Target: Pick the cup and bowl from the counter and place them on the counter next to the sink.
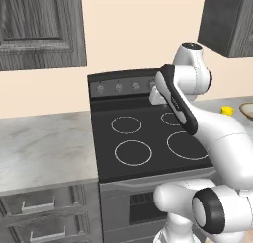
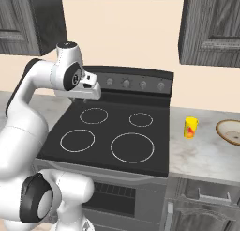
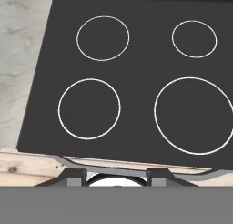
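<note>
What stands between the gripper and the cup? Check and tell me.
Nothing visible. The gripper hangs above the front of the stovetop, left of the middle; the cup stands on the counter to the stove's right, with the bowl beyond it. Only flat black glass lies between.

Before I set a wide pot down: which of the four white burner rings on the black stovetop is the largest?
The front right white burner ring, nearest the small yellow cup; the other three are clearly smaller.

the bowl [image 2: 230, 131] is cut off by the right edge in the right base view. in the left base view the arm hides part of the cup [image 1: 227, 110] and two stovetop [image 1: 143, 138] burner rings. the jaws' gap can be judged in the hand view.
</note>
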{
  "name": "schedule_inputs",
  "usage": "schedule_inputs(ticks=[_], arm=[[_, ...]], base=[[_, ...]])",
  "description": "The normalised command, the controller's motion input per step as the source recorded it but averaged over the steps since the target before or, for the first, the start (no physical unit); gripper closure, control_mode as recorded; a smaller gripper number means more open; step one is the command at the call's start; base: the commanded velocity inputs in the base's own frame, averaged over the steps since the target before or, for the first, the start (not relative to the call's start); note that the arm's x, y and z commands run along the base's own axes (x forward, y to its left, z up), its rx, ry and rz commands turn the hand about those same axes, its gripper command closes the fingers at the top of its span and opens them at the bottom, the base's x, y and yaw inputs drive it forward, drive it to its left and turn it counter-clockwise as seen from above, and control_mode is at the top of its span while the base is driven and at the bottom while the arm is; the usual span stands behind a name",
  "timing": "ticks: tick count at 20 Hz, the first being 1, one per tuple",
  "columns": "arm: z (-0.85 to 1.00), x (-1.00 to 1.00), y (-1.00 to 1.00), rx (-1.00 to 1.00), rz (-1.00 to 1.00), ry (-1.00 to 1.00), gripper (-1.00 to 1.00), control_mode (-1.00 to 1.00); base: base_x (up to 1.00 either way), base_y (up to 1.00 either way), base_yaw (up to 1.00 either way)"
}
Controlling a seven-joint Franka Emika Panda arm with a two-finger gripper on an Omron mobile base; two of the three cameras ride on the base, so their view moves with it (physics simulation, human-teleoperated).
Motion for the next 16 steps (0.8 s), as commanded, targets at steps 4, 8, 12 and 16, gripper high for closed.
schedule_inputs(ticks=[4,8,12,16], arm=[[0.0,-0.03,0.0,0.0,0.0,0.0,-1.0,-1.0],[-0.03,-0.01,0.0,0.0,0.0,0.03,-1.0,-1.0],[-0.04,-0.27,0.0,0.0,0.0,0.03,-1.0,-1.0],[-0.11,-0.26,-0.04,0.0,0.0,0.03,-1.0,-1.0]], base=[[0.0,0.0,0.0],[0.0,0.0,0.0],[0.0,0.0,0.0],[0.0,0.0,0.0]])
